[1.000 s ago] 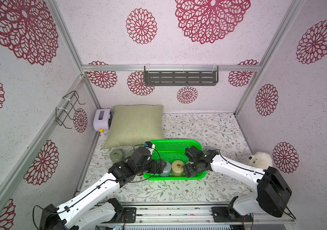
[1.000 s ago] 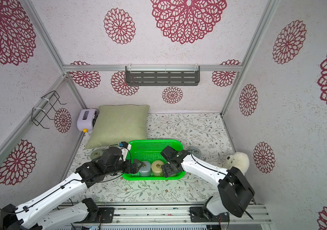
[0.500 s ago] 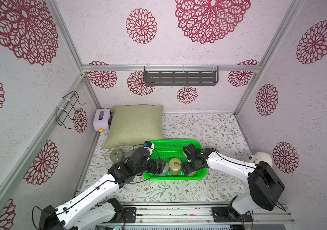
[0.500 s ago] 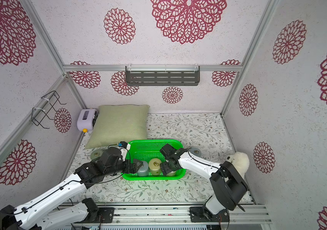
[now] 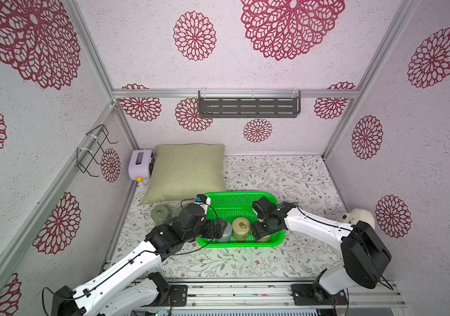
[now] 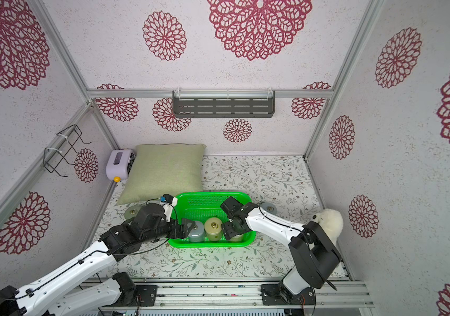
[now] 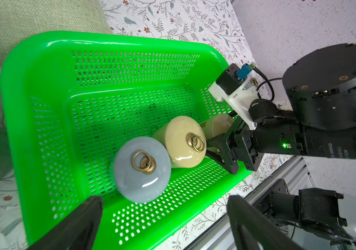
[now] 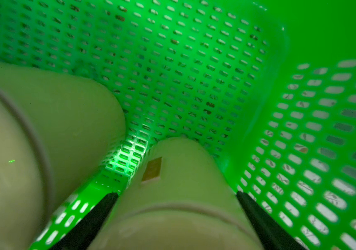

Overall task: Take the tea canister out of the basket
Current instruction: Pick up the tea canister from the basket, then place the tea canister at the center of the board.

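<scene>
The green basket holds three upright tea canisters along its near wall. A grey-blue one is leftmost and a yellow one is in the middle. The cream one stands in the right corner. My right gripper reaches down into that corner, its fingers pressed on both sides of the cream canister. My left gripper is open at the basket's left near edge, just short of the grey-blue canister.
Outside the basket, a green canister stands on the table to its left and a grey one to its right. An olive pillow and a lilac device lie behind, and a white plush toy sits far right.
My right gripper has slid a little left and lower into the basket's right corner, and its jaws have narrowed onto the cream canister. The left arm has stayed put.
</scene>
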### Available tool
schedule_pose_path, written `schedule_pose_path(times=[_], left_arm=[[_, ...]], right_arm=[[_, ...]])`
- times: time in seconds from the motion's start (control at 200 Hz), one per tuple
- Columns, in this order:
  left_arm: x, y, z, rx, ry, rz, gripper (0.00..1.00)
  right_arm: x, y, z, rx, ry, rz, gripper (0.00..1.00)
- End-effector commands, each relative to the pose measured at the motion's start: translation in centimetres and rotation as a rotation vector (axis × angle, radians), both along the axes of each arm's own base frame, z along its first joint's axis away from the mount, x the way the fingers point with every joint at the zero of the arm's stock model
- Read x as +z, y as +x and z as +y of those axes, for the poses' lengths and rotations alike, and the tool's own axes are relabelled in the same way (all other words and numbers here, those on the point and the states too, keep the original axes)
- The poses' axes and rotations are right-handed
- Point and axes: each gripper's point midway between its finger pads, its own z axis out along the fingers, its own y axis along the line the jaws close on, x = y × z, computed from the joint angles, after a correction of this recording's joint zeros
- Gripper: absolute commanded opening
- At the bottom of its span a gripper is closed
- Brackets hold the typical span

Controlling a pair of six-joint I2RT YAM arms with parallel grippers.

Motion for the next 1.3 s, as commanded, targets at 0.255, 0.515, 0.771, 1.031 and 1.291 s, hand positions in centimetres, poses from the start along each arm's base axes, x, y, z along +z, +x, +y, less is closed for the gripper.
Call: schedule_pose_path(times=[0.255,0.515,0.771,1.031,1.291], left_arm=[[0.9,-0.2,-0.2,-0.010,-0.029,-0.048,0.97],[1.3,-0.3,-0.2,-0.014,-0.048,-0.062,0.97],[1.5,-0.6,-0.4,-0.023,-0.065,-0.069,0.97],[2.0,-0.9,-0.3,-0.030,-0.086,-0.089,0.97],[2.2,-1.2,-0.1,-0.028,-0.090,-0.103,0.97]], right_arm=[[7.1,2.2,-2.4,-0.117,0.061,-0.133,0.66],[11.3,3.1,-5.6,-0.220,0.088,-0.209,0.67],[13.8,2.6,-10.5,-0.354,0.060,-0.259,0.68],[12.6,1.2,-13.8,-0.473,0.034,-0.257,0.69],[7.5,0.6,-14.4,-0.550,0.066,-0.191,0.70]])
